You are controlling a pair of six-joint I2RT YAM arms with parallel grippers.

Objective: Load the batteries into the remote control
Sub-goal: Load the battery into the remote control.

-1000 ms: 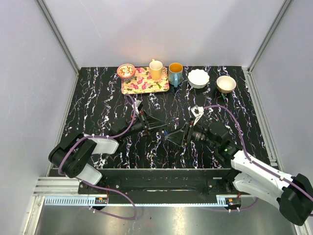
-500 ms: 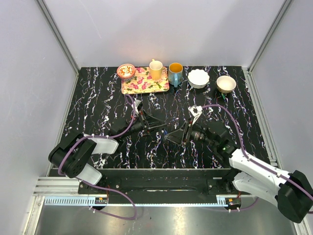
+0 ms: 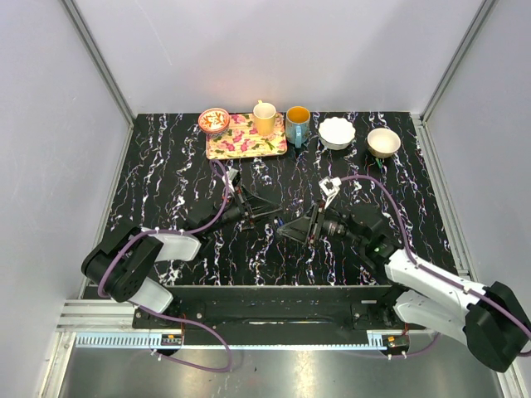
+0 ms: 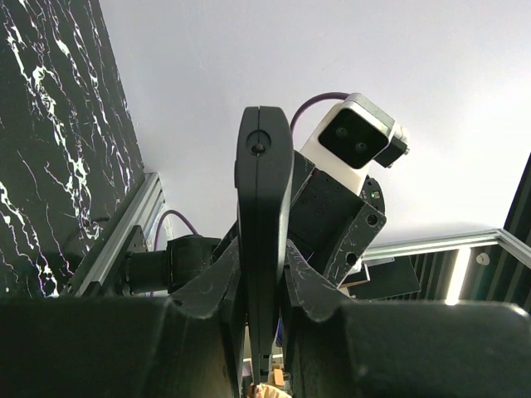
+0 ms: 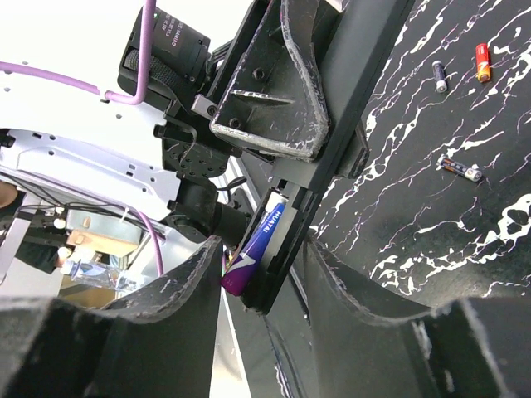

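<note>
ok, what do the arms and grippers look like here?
The left arm and right arm: white link shells, black joints, a purple cable along each. The left gripper and right gripper: black, wedge-shaped, scuffed fingers. White camera housing on the right wrist.

Straight ahead of right gripper (image 3: pixel 292 230): remote control (image 5: pixel 369 66) clamped in left gripper (image 3: pixel 267 212), its end filling space between right fingers; no way through. Loose batteries (image 5: pixel 461 168) on tabletop (image 3: pixel 166 182) off to one side. Far beyond both: tray (image 3: pixel 246 143), mugs (image 3: pixel 265 118), bowls (image 3: pixel 337 133) in row. Outer flank of each gripper: tabletop.
</note>
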